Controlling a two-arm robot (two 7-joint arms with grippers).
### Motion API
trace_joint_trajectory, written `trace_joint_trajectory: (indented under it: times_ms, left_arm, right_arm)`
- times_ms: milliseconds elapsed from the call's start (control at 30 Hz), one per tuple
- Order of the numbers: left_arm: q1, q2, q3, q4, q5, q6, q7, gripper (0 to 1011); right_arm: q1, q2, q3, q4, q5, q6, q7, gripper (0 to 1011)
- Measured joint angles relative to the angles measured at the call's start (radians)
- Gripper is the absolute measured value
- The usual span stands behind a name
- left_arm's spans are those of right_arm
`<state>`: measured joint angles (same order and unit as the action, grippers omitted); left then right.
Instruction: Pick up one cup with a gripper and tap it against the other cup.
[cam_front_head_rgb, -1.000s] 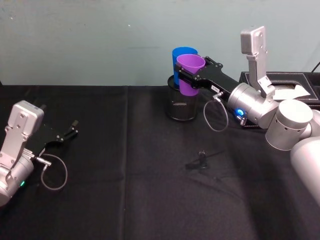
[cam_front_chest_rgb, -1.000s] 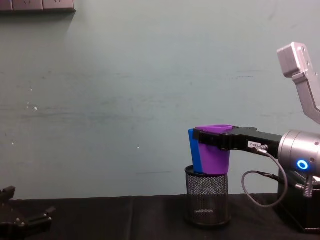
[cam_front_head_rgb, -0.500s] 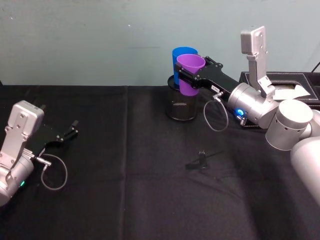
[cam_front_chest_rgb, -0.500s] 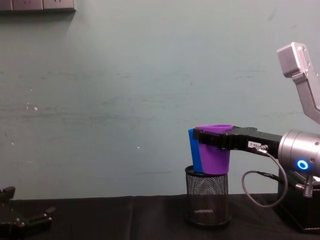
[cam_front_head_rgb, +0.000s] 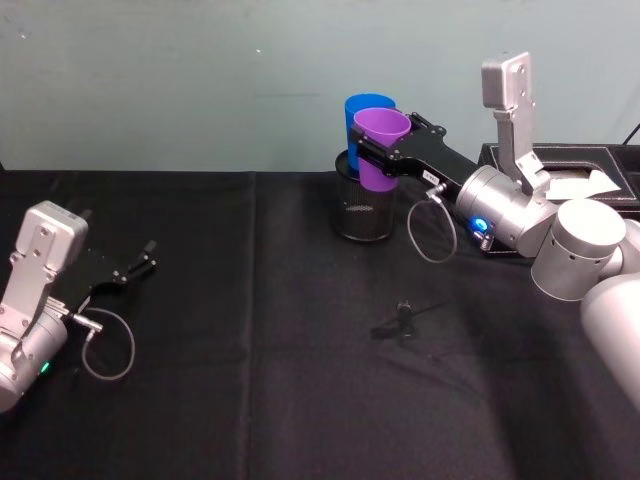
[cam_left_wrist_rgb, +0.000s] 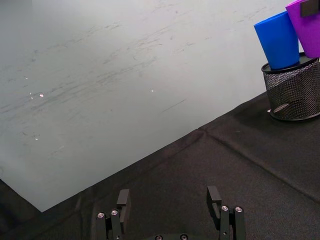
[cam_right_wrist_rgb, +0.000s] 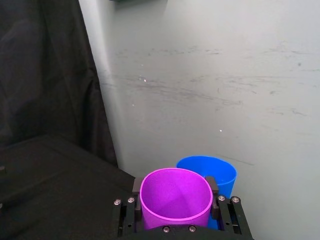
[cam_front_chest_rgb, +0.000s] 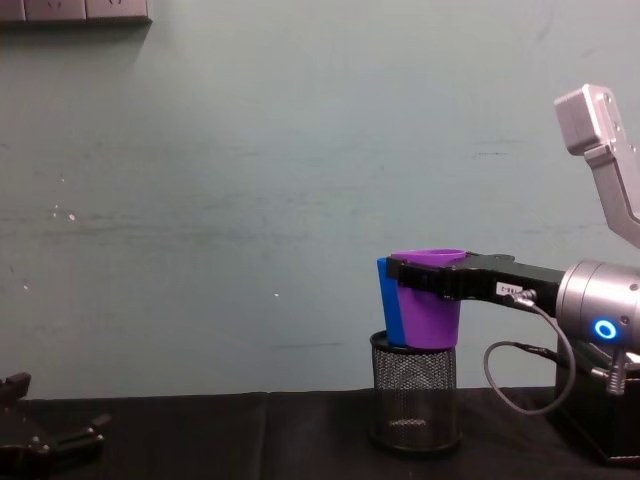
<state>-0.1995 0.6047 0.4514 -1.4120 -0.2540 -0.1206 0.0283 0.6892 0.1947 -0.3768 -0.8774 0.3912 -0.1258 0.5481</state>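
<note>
**Operator:** What has changed in the last second?

**Spotter:** Nothing you can see. Your right gripper (cam_front_head_rgb: 384, 146) stays in the upper middle of the head view. It is still pinching the smooth purple plastic cup (cam_front_head_rgb: 380, 126), one jaw on each side of it. The bright blue plastic cup (cam_front_head_rgb: 356, 106) has not moved either. It stands on the round black mesh holder (cam_front_head_rgb: 362, 212), right behind the purple one.

**Operator:** So is the tap done?

**Spotter:** I think you are right at the tap, or pausing on it. The purple cup is lifted and sits close against the blue one.

**Operator:** Do they touch?

**Spotter:** You cannot tell. In the chest view the purple cup covers most of the blue one. You see just a thin blue strip on its left side. In the left wrist view the purple cup is cut off at the upper right corner. The foot of the blue cup is on top of the mesh.

**Operator:** And my other arm?

**Spotter:** Your left gripper (cam_front_head_rgb: 143, 257) stays low on the left of the head view, above the black cloth (cam_front_head_rgb: 300, 400). Its fingers are spread and hold nothing.
</note>
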Motion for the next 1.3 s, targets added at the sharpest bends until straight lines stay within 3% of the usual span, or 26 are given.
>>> trace_joint_trajectory:
  times_ms: [1300]
  left_arm:
    - [0.0,0.0,0.0,0.0,0.0,0.0,0.0,1000]
  right_arm:
    - [0.0,0.0,0.0,0.0,0.0,0.0,0.0,737]
